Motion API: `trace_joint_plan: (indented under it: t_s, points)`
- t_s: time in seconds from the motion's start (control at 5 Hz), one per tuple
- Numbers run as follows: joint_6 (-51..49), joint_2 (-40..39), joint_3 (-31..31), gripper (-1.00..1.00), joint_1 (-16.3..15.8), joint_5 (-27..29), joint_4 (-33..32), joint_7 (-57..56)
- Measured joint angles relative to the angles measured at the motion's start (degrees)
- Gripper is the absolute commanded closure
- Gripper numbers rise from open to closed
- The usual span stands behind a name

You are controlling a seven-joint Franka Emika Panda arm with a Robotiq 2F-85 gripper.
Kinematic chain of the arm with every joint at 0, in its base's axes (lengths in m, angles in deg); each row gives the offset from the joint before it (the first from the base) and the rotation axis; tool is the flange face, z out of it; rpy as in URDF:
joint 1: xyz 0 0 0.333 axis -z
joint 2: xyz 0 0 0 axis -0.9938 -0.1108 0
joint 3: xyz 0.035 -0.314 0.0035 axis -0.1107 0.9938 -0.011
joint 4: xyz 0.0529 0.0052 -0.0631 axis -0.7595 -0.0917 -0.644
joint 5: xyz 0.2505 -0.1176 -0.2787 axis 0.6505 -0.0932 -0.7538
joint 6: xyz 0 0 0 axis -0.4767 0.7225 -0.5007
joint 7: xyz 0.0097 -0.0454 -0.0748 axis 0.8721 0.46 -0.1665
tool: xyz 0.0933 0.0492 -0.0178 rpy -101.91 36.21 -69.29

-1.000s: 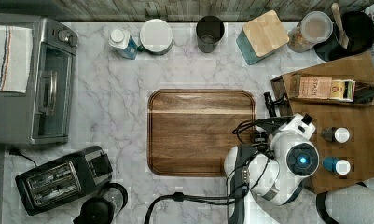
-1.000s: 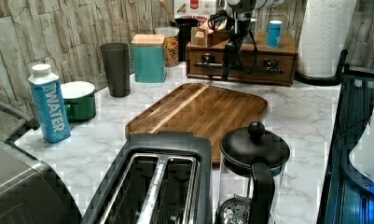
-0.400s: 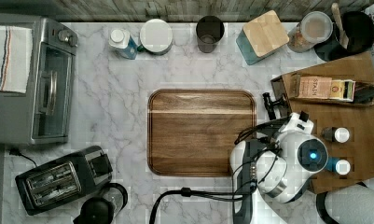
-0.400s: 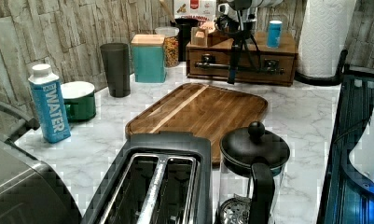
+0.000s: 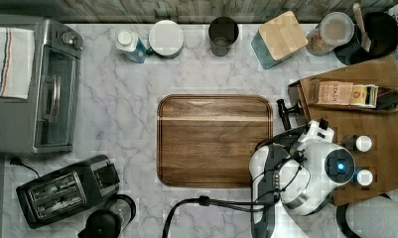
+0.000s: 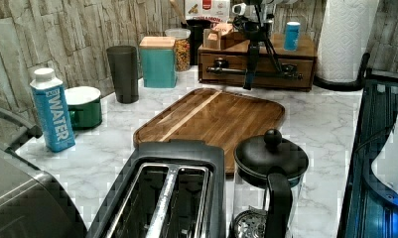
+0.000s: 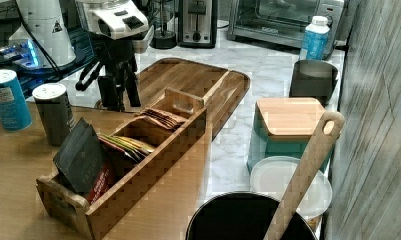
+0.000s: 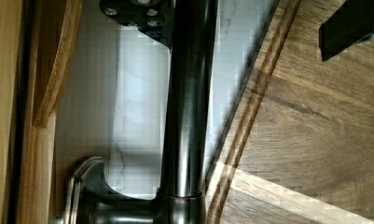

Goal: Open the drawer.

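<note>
Left view gives me the drawer [image 6: 256,74] at the far end of the marble counter [image 6: 315,124], set in the front of a low wooden box beyond the cutting board [image 6: 211,116], its black bar handle [image 6: 258,73] running along the front on two posts. My gripper [image 6: 249,74] hangs straight down in front of that handle, about midway along it, with the fingers reaching to the bar. From the wrist view I see the bar handle [image 8: 188,93] passing lengthwise through the middle, one of its posts [image 8: 110,205] at its end, the wooden drawer front [image 8: 7,112] to one side and the cutting board [image 8: 324,130] to the other; I cannot tell whether the jaws are clenched on the bar or released around it. In the top view the arm [image 5: 305,168] sits over the box's left edge, right of the cutting board [image 5: 214,139]. In the right view the gripper [image 7: 117,95] drops past the box top, near two cans [image 7: 53,112] and a tea organizer [image 7: 138,165].
</note>
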Motion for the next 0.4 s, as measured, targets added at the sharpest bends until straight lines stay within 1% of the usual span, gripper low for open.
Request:
trace_joint_plan:
  t_s: [0.2,0.4]
  points:
    - [0.4,1.0,-0.3,-1.0,-0.7,-0.3,-1.3,3.1]
    - [5.3,3.7,-0.3,-1.0,-3.2,-0.3,-5.9,10.7]
